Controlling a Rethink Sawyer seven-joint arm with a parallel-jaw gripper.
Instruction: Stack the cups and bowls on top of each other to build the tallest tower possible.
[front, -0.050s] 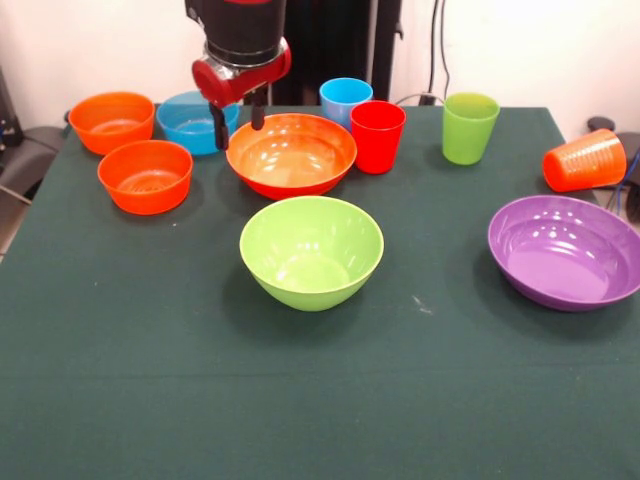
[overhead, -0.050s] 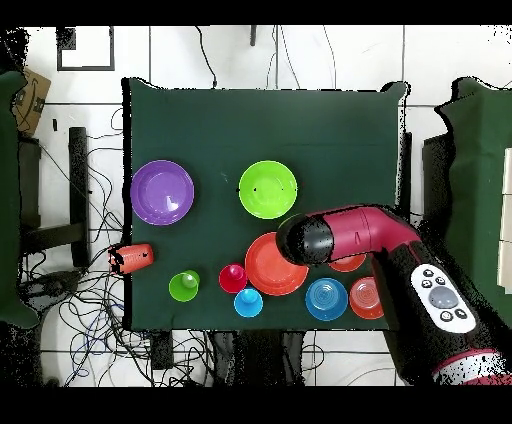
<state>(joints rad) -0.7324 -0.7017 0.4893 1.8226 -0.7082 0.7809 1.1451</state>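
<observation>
- The gripper hangs at the rim of the large orange-red bowl, its two dark fingers spread apart, holding nothing; whether they touch the rim, I cannot tell
- Nothing is stacked; every piece stands alone on the green table
- Large lime green bowl sits mid-table; large purple bowl well apart to one side
- Two small orange bowls and the small blue bowl cluster beside the gripper
- Light blue cup, red cup and lime green cup stand upright; the orange cup lies on its side at the table's edge
</observation>
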